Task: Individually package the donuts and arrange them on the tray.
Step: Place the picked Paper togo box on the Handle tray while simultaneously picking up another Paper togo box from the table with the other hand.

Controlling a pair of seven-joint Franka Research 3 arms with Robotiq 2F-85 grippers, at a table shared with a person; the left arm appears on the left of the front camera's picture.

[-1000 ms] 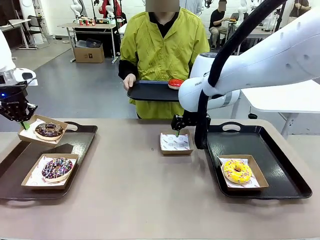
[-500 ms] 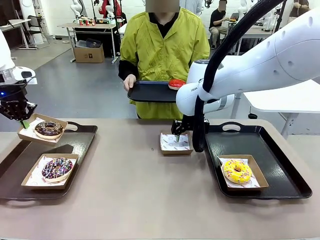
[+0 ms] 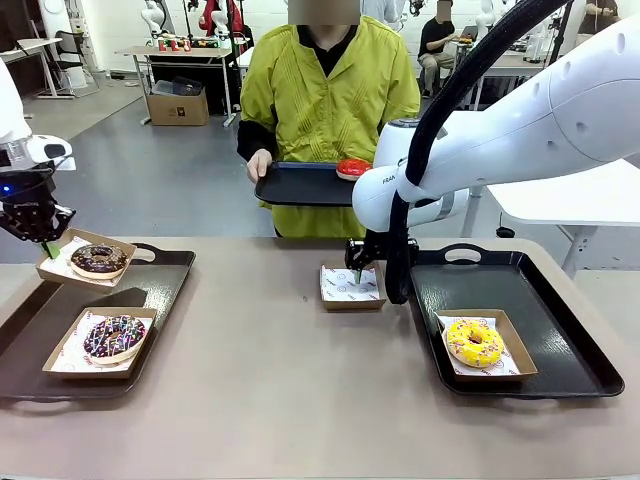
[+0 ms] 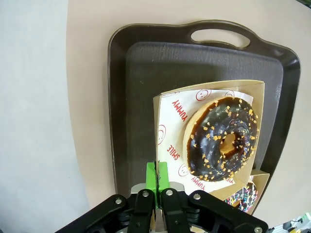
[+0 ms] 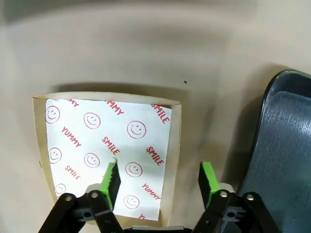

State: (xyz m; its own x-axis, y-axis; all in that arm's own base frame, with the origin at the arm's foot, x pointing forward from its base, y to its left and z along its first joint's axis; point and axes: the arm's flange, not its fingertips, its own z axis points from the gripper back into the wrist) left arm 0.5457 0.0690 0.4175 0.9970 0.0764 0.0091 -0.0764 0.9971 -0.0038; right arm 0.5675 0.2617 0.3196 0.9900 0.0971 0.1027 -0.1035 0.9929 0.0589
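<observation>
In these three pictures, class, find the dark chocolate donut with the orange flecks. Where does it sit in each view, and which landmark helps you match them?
Front view: dark chocolate donut far left, in a cardboard box pinched by the left gripper, above the left tray.
Left wrist view: centre right, in the same box, over the tray.
Right wrist view: not in it.
Shared landmark: the left tray's handle.

From my seat I look across a tan tabletop (image 3: 270, 400) into an open workroom with a smooth grey floor (image 3: 170, 170). Far back on the left stands a metal-legged table (image 3: 180, 55) carrying small red and dark items, with a cardboard box (image 3: 178, 105) under it. A white table (image 3: 570, 195) sits to the right, just beyond ours. Another person sits at a desk in the far right corner (image 3: 436, 40).
</observation>
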